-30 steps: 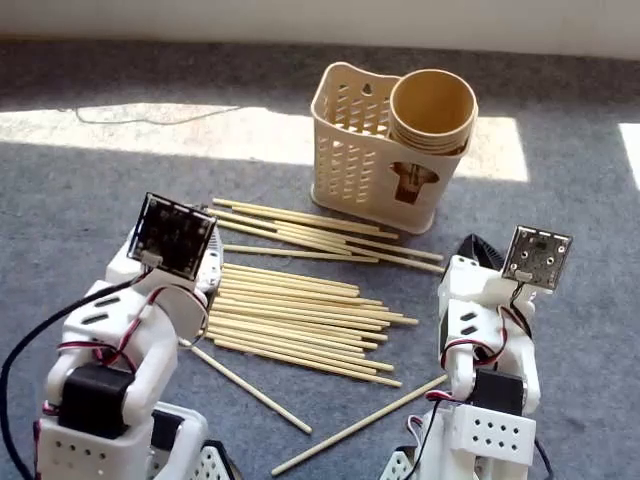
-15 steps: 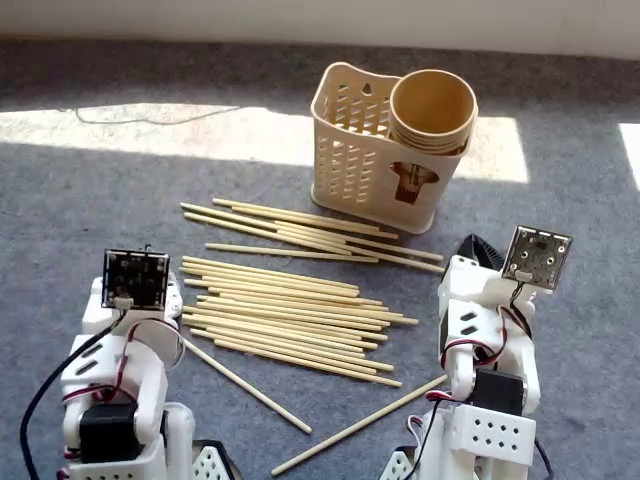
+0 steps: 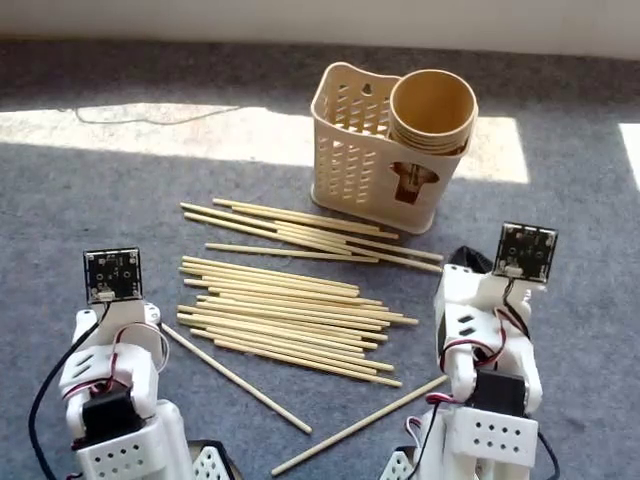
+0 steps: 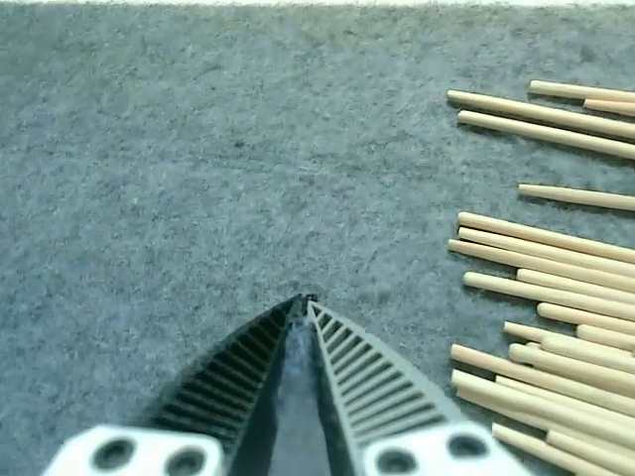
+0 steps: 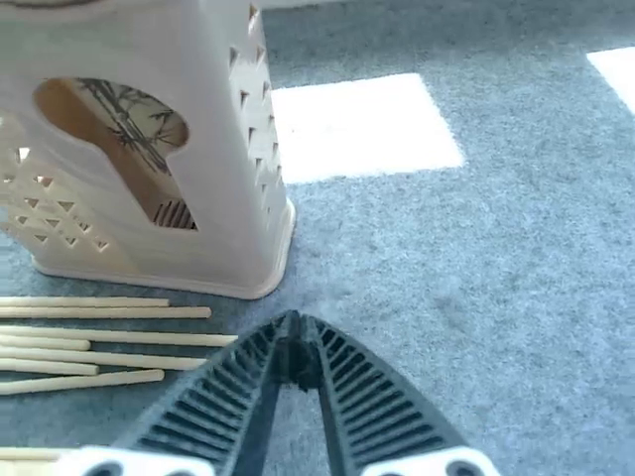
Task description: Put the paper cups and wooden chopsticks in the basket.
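Note:
A cream perforated basket [image 3: 360,150] stands at the back of the grey carpet with stacked paper cups [image 3: 432,108] in its right part. Several wooden chopsticks [image 3: 290,310] lie spread on the carpet in front of it, between the two arms. My left gripper [image 4: 302,301] is shut, empty, over bare carpet left of the chopsticks' [image 4: 536,248] ends. My right gripper [image 5: 294,322] is shut, empty, just in front of the basket's [image 5: 149,169] corner, with chopstick [image 5: 109,337] ends beside it. The left arm [image 3: 112,340] and right arm [image 3: 490,310] sit folded back at the near edge.
Two loose chopsticks [image 3: 240,380] lie slanted near the front between the arm bases. A bright sunlit patch [image 3: 150,135] crosses the carpet behind. A thin cable [image 3: 130,115] lies at the back left.
The left arm has drawn back toward its base and away from the chopstick pile. The right arm has shifted only slightly.

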Motion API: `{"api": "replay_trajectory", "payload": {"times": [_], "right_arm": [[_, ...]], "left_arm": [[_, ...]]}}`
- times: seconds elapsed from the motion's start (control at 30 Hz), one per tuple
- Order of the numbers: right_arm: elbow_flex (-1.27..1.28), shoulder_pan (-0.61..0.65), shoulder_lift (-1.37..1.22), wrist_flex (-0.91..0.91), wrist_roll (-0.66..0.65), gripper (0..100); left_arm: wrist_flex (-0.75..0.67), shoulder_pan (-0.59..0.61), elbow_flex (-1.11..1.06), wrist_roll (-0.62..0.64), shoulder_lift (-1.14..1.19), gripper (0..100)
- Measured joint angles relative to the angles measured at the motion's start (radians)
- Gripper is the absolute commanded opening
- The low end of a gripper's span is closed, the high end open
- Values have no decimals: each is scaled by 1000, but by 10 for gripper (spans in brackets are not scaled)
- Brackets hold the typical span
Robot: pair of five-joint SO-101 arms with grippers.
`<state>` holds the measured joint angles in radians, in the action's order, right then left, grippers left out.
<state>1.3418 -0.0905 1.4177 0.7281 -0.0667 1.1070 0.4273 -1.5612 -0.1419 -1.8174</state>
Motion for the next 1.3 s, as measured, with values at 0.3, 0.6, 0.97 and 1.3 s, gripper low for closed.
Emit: {"api": "replay_trajectory", "payload": {"times": [0.3,0.6,0.97,1.3], "right_arm": [[-262,203,0,370,-114,9],[-301,245,5,578,-178,97],[-287,203,-362,660,-32,103],[-285,201,-552,658,28,106]], "left_arm": [[0,2,-31,0,6,11],[0,2,-32,0,6,11],[0,2,-32,0,6,11],[0,2,-32,0,6,11]]}}
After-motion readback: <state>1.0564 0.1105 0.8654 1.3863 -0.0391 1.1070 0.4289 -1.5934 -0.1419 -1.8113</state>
